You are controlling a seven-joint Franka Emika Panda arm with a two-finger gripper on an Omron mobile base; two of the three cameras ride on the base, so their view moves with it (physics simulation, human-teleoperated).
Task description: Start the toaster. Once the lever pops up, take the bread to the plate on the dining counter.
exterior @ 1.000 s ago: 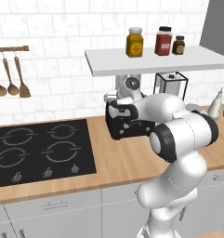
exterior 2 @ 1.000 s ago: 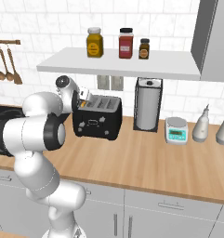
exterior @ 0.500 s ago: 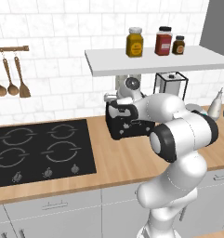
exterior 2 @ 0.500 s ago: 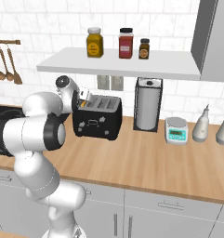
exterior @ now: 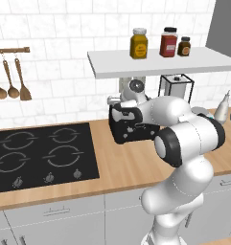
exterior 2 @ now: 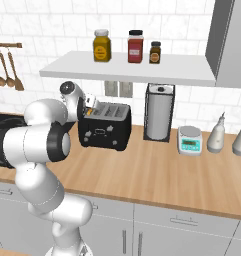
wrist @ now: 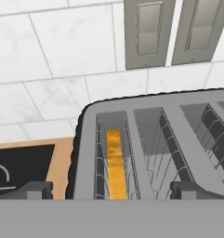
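A white robot arm reaches over the toaster (exterior 2: 105,126) at the back of a wood worktop (exterior 2: 157,172), its gripper (wrist: 111,189) poised just above the silvery top with the jaws spread wide and nothing between them. Seen from the hand, the two dark fingertips (wrist: 31,189) straddle the slots, and a slice of bread (wrist: 115,165) sits deep in the leftmost slot — only its golden-brown crust edge shows, standing on end between the wire guides. The black toaster stands near the tiled wall, below a white shelf (exterior 2: 127,69) that carries three jars (exterior 2: 135,46). To its right along the back edge stand a tall steel canister (exterior 2: 159,113), a small kitchen scale (exterior 2: 190,140) and two pale bottles (exterior 2: 216,133). To its left a black hob (exterior: 38,155) is set into the worktop, and wooden spoons (exterior: 11,81) hang from a rail on the wall above it. Two grey wall switches (wrist: 167,30) sit on the tiles just behind the toaster.
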